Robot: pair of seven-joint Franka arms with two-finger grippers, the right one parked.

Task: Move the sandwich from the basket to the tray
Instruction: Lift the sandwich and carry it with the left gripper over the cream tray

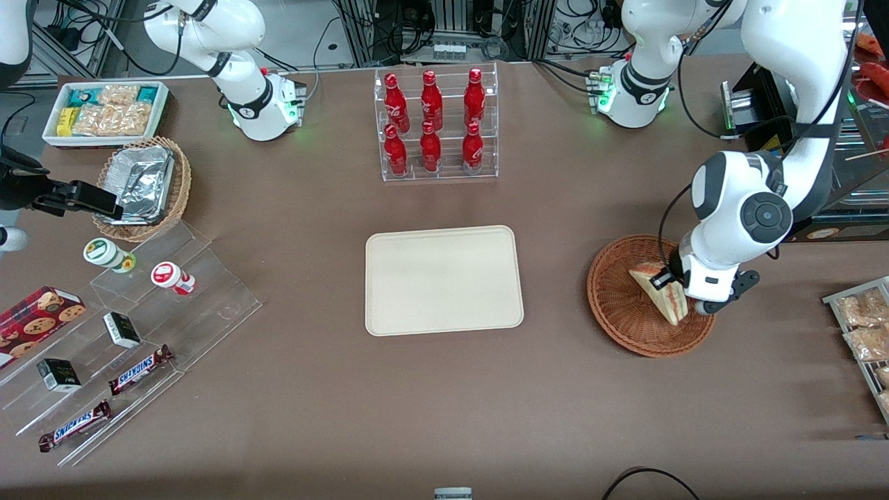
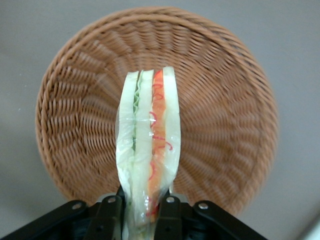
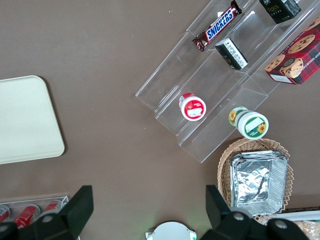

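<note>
The sandwich (image 1: 660, 292) is a plastic-wrapped wedge of white bread with red and green filling (image 2: 148, 150). My left gripper (image 1: 684, 300) is shut on its end, both fingers (image 2: 168, 216) pressed against the wrapper. It hangs over the round reddish-brown wicker basket (image 1: 618, 305), whose woven floor (image 2: 220, 125) lies below it; whether the sandwich still touches the basket I cannot tell. The cream tray (image 1: 443, 279) lies bare at the table's middle, beside the basket toward the parked arm's end, and its corner shows in the right wrist view (image 3: 25, 120).
A clear rack of red bottles (image 1: 435, 125) stands farther from the front camera than the tray. Toward the parked arm's end are a clear stepped shelf (image 1: 139, 326) with snacks, a foil-lined wicker basket (image 1: 142, 186) and a white snack bin (image 1: 104, 111). Bagged snacks (image 1: 865, 326) lie near the basket.
</note>
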